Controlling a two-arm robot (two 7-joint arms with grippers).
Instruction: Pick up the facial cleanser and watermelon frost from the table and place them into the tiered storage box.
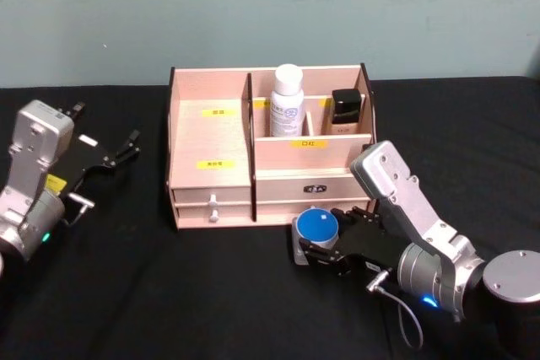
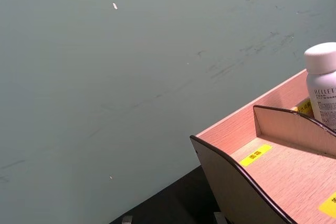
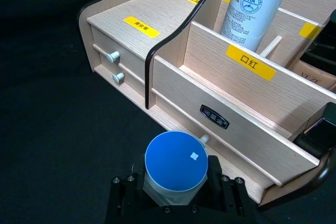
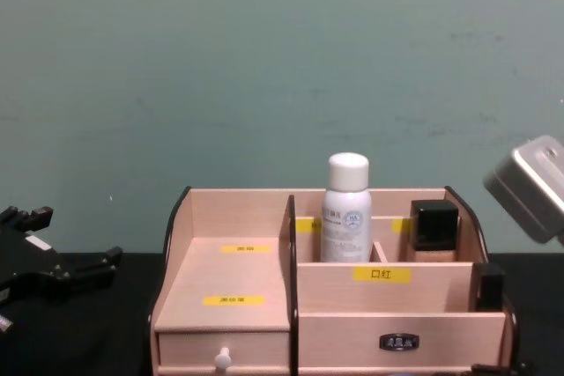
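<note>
The tiered storage box (image 1: pixel 221 137) stands mid-table, pale wood with black edges, yellow labels and white-knobbed drawers (image 3: pixel 113 56). A white bottle, the facial cleanser (image 1: pixel 287 100), stands upright in a back compartment; it also shows in the chest view (image 4: pixel 345 209) and both wrist views (image 2: pixel 321 85) (image 3: pixel 254 6). My right gripper (image 1: pixel 325 239) is closing on the watermelon frost (image 3: pixel 175 163), a small round container with a blue lid, just in front of the box's lower right drawer. My left gripper (image 1: pixel 129 147) is open at the table's left, apart from the box.
A black-capped square bottle (image 1: pixel 346 110) sits in the box's back right compartment. A dark cylinder with a grey lid (image 1: pixel 513 280) at the front right is part of my right arm. Black cloth covers the table; a teal wall is behind.
</note>
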